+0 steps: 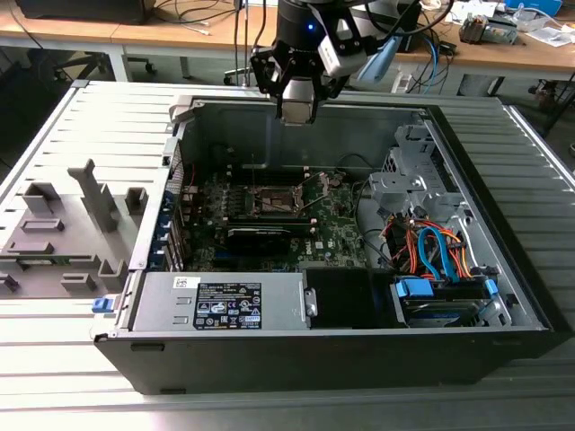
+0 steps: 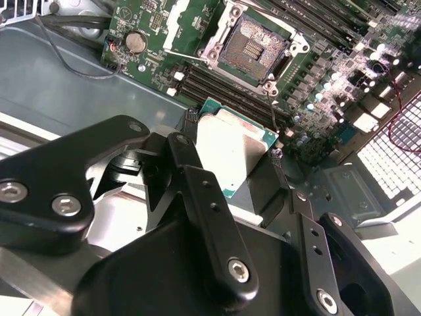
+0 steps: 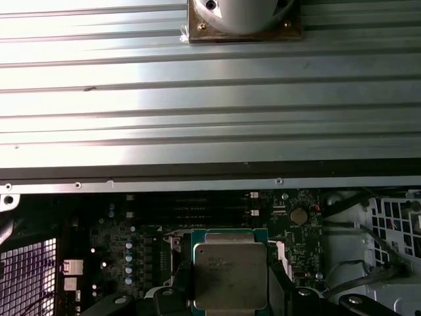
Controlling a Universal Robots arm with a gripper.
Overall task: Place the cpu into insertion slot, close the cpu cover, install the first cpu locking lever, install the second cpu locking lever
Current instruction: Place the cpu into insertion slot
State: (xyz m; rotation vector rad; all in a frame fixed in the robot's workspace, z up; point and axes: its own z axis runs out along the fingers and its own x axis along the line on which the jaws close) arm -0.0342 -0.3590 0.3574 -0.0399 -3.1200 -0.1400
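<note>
Cpu [image 2: 231, 146] clamped by edges in gripper [image 2: 235, 172], well above exposed insertion slot [image 2: 253, 43].

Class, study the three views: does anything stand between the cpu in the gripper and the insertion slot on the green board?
Nothing visible does. The gripper holds the cpu above the board, and in the second wrist view the insertion slot lies apart from it, its dark centre uncovered.

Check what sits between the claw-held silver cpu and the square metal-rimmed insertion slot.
Between silver-topped square cpu and metal-rimmed square insertion slot: long black memory slots, in the second wrist view.
</note>
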